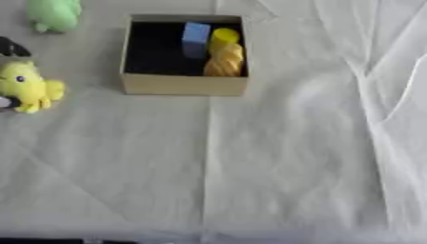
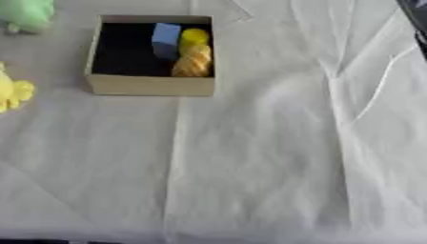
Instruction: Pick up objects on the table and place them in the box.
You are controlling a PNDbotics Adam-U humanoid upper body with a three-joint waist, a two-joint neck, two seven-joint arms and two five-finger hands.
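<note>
The box (image 1: 185, 85) sits at eleven o'clock on the white-clothed desk (image 1: 275, 162), holding a blue block (image 1: 196, 39) and a yellow twisted piece (image 1: 225, 56). At nine o'clock lies a yellow toy (image 1: 29, 86), a green toy (image 1: 54, 14) beyond. No writing shows. Black fingers (image 1: 12, 47) edge in left; their state I cannot tell.

A table draped in a white, creased cloth (image 1: 275, 157) fills the frame, with long folds running toward the upper right under soft, even light.
</note>
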